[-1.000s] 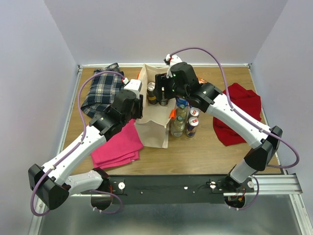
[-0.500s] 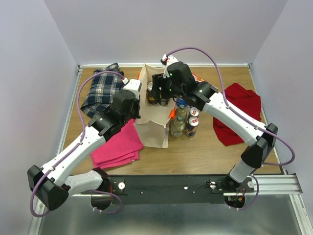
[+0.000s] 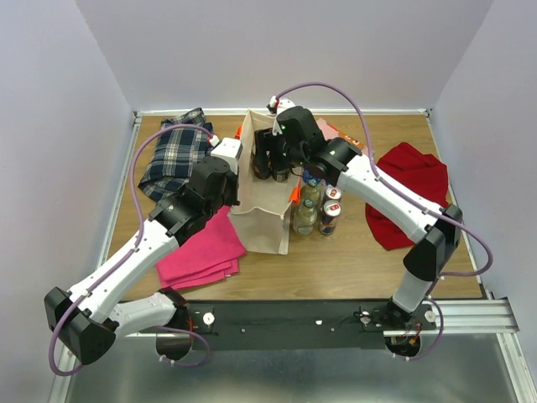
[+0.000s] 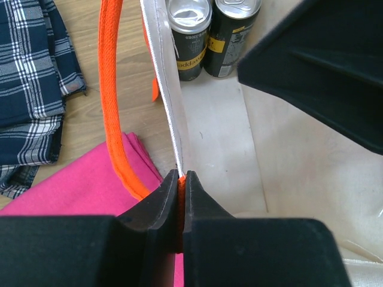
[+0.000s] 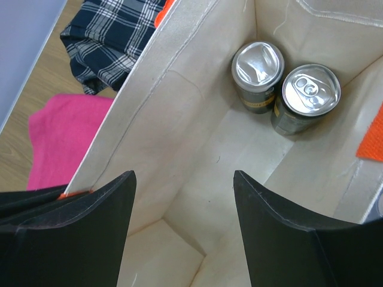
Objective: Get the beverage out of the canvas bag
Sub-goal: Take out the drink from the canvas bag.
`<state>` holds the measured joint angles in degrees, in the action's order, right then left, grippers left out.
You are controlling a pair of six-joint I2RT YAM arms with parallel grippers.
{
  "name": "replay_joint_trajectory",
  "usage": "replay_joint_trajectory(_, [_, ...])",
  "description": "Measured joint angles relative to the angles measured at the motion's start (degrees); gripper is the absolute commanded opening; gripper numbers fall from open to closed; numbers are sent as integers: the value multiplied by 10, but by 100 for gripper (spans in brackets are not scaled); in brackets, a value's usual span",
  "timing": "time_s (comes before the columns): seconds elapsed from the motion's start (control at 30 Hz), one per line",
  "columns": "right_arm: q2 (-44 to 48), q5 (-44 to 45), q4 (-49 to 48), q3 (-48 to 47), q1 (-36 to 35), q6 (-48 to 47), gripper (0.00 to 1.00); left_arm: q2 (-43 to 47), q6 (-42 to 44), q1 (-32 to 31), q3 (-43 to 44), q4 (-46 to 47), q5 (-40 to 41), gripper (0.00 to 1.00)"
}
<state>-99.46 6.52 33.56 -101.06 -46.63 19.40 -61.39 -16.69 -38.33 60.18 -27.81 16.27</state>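
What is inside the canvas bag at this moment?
Two cans stand upright side by side at the far end of the canvas bag. The floor shown beside them is bare. The right gripper is over the far end, and the near end is empty.

Matt beige woven cloth forms the canvas bag (image 5: 179,119), trimmed with a coarse orange webbing handle (image 4: 111,89). One can (image 5: 258,69) and a second can (image 5: 308,92) show bright, glossy metal tops, while the table (image 4: 134,89) is smooth pale wood.
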Motion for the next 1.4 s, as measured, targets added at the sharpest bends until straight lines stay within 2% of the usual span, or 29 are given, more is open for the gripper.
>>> replay_joint_trajectory(0.53, [-90,44,50,-90,0,-46,75,11,3,0,-6,0,-5,8])
replay_joint_trajectory(0.93, [-174,82,73,-170,0,-105,83,14,3,0,-9,0,-4,13])
replay_joint_trajectory(1.0, [-181,87,75,-175,2,-114,84,14,3,0,-9,0,-4,22])
replay_joint_trajectory(1.03, [-186,88,75,-178,3,-118,84,14,4,0,-9,0,-4,33])
replay_joint_trajectory(1.4, [-201,75,67,-189,36,-144,85,30,8,0,-15,4,-4,47])
